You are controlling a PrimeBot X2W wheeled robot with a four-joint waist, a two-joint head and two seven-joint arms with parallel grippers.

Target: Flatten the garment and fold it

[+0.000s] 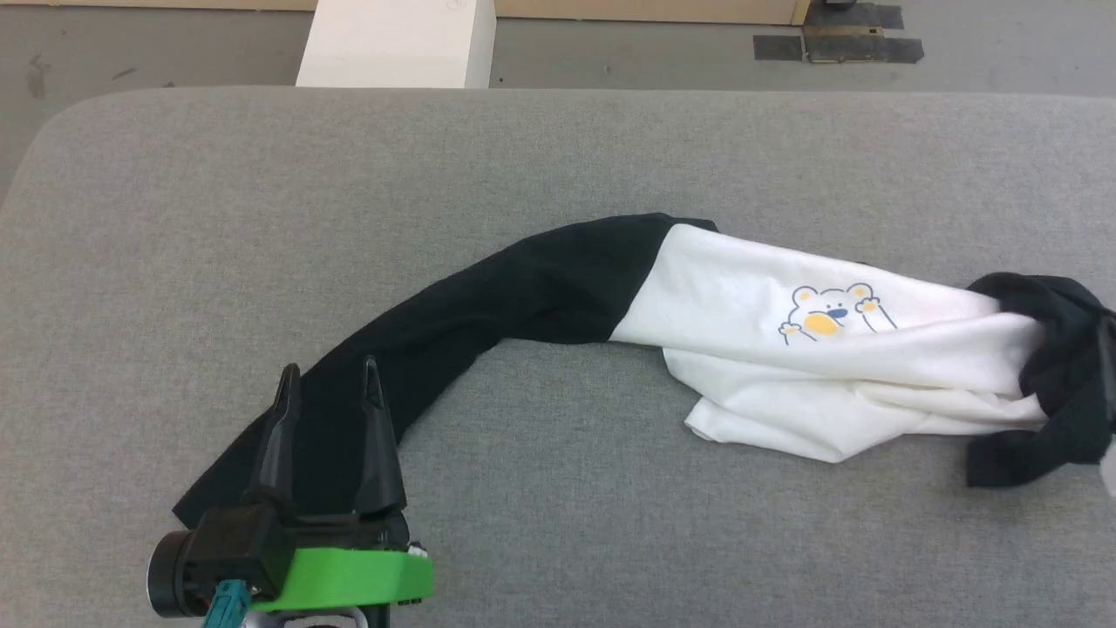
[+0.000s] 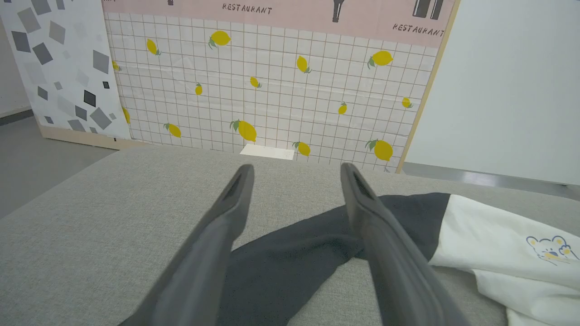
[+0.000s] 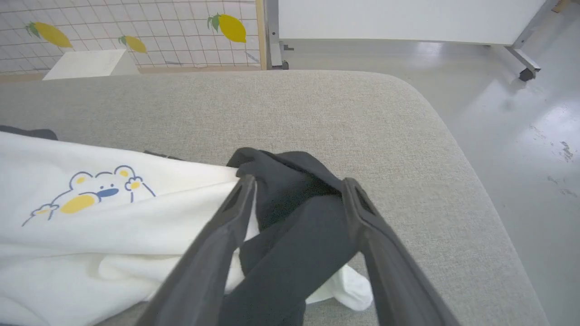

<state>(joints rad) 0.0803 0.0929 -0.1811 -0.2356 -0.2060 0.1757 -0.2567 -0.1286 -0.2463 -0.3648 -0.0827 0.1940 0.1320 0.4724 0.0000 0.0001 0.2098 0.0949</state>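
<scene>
**Both claws open, shirt strung out across the desk**

From here I see the garment [image 1: 741, 288] lying unfolded on the grey desk [image 1: 558, 157]. Its white body is bunched towards the right, with the bear print [image 1: 828, 318] facing up. One black sleeve [image 1: 488, 296] runs out long towards the lower left. My left claw [image 1: 330, 371] sits over that sleeve's end with its fingers spread wide, holding nothing. The other sleeve [image 1: 1064, 349] is crumpled at the head view's right edge. In the right wrist view my right claw [image 3: 297, 181] is also spread open, with that crumpled sleeve [image 3: 294, 226] lying between its fingers. I cannot tell whether the fingers touch the cloth.
</scene>
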